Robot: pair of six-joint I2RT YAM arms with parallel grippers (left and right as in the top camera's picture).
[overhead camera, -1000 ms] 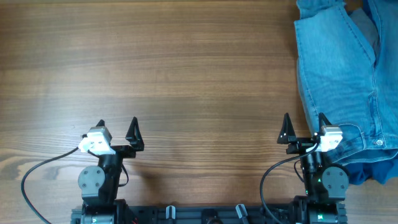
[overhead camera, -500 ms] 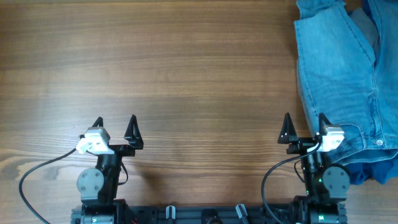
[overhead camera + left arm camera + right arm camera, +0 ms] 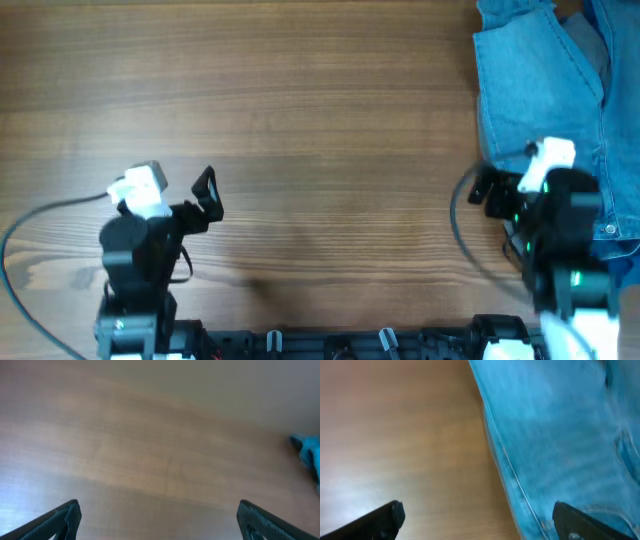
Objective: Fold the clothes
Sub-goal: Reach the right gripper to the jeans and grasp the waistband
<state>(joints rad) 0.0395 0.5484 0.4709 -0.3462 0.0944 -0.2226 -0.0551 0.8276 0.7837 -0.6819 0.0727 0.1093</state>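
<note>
The light blue jeans [image 3: 545, 90] lie in a heap at the table's right side, running off the top and right edges; they fill the right half of the right wrist view [image 3: 560, 435]. My right gripper [image 3: 500, 185] is open over the jeans' left edge, one finger above wood and one above denim [image 3: 477, 517]. My left gripper [image 3: 185, 190] is open and empty above bare wood at the left [image 3: 157, 520]. A sliver of the denim shows at the right edge of the left wrist view [image 3: 309, 452].
The wooden table [image 3: 300, 120] spreads left of the jeans. The arm bases and a black rail [image 3: 330, 345] line the front edge, with cables trailing from both arms.
Both arms have risen and moved forward. The right gripper swung up and right over the jeans' edge. The left gripper shifted left and up. The jeans have not moved.
</note>
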